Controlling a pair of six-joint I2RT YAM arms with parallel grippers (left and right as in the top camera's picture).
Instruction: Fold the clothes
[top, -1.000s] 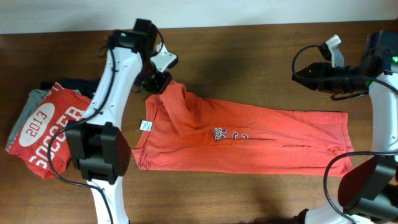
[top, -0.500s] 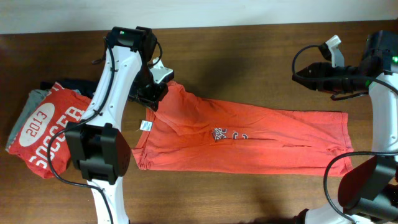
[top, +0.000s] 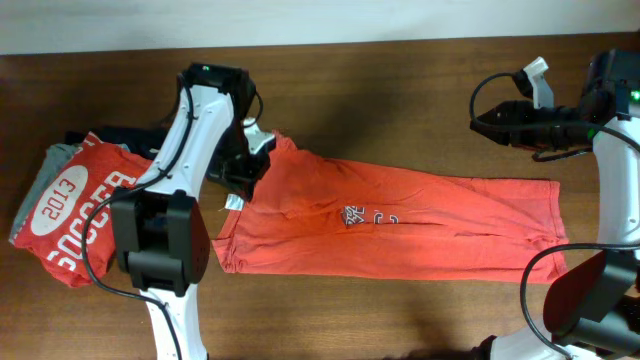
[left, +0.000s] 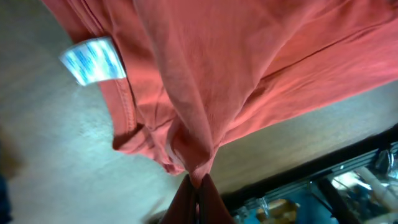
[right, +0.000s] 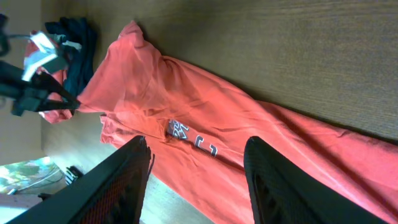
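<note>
Your left gripper (top: 246, 166) is clenched on a bunch of the orange-red T-shirt (top: 400, 225) at its collar-end far corner. In the left wrist view the cloth (left: 217, 62) gathers into a peak right at the fingertips, lifted off the table. That hold looks meant to carry the shoulder or sleeve flap in over the body; which of the two it is, you can't tell.

The shirt lies as a long, narrowed strip across the middle of the table (top: 380, 80), collar end left and hem end right. The navy chest print (top: 352, 214) faces up, and the white neck tag (top: 233, 202) pokes out just below the pinch.

Your right gripper (top: 480, 120) hangs over bare wood beyond the far edge of the hem end. Its jaws are parted with nothing in them, likely parked clear while the left works.

The folded red "2013 SOCCER" shirt (top: 75, 215) sits at the left edge on grey (top: 45, 165) and dark navy (top: 125, 135) garments, near the collar end but apart.

The surface is dark brown wood, matte, with a pale wall strip (top: 300, 20) along the far side.
</note>
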